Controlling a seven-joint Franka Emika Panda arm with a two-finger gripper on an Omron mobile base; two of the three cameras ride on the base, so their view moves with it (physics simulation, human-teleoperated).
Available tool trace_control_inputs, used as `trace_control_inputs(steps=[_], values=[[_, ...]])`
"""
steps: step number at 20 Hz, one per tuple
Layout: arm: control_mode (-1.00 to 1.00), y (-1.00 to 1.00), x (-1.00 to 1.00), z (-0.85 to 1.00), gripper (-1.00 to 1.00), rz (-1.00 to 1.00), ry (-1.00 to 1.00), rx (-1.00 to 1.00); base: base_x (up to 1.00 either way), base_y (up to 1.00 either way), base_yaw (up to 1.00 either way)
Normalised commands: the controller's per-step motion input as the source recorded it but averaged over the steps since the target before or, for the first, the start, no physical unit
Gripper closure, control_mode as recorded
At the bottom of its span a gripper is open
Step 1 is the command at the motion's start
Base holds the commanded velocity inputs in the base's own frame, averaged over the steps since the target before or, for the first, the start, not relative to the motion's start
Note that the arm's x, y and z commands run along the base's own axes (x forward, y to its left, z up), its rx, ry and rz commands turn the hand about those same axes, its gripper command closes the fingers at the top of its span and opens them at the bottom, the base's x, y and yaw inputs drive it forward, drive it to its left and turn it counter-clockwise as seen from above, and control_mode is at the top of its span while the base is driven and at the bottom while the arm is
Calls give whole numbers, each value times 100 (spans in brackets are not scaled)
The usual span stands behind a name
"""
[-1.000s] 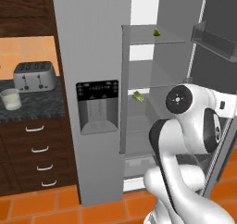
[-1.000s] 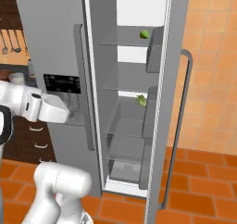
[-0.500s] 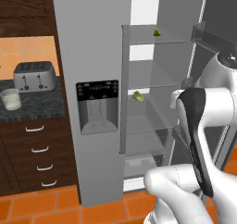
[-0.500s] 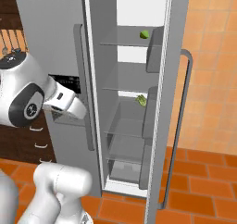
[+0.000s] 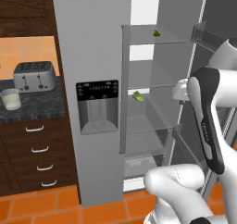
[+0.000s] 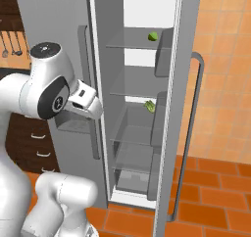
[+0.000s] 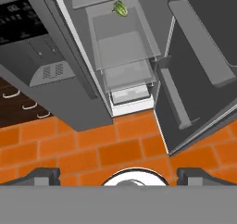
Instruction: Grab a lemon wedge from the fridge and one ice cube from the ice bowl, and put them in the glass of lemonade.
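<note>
Moved: arm swung higher toward open fridge (image 5: 92,56).
Fingers: spread apart, empty.
Wedge: lemon wedge (image 7: 120,8), upper centre shelf; light, slippery, pinch its sides.

A kitchen — fridge (image 5: 97,79), toaster (image 5: 33,75), drawers (image 5: 39,151); orange tiled floor (image 7: 106,146).

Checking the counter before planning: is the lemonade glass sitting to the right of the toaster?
No, the glass stands left of the toaster.
</note>
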Motion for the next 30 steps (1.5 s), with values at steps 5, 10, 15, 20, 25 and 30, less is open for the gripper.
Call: trace_control_inputs(steps=[5, 10, 15, 20, 25, 30], values=[[-100, -24, 53, -2, -100, 1, 0, 0, 0, 0, 0], [100, 0, 0, 0, -100, 0, 0, 0, 79, -34, 2], [100, 0, 0, 0, -100, 0, 0, 0, 84, -33, 2], [-100, -5, 0, 11, -100, 0, -4, 0, 32, -42, 2], [-100, -24, -7, 97, -100, 0, -53, -2, 0, 0, 0], [-100, 1, 23, 98, -100, 2, -52, -11, 0, 0, 0]])
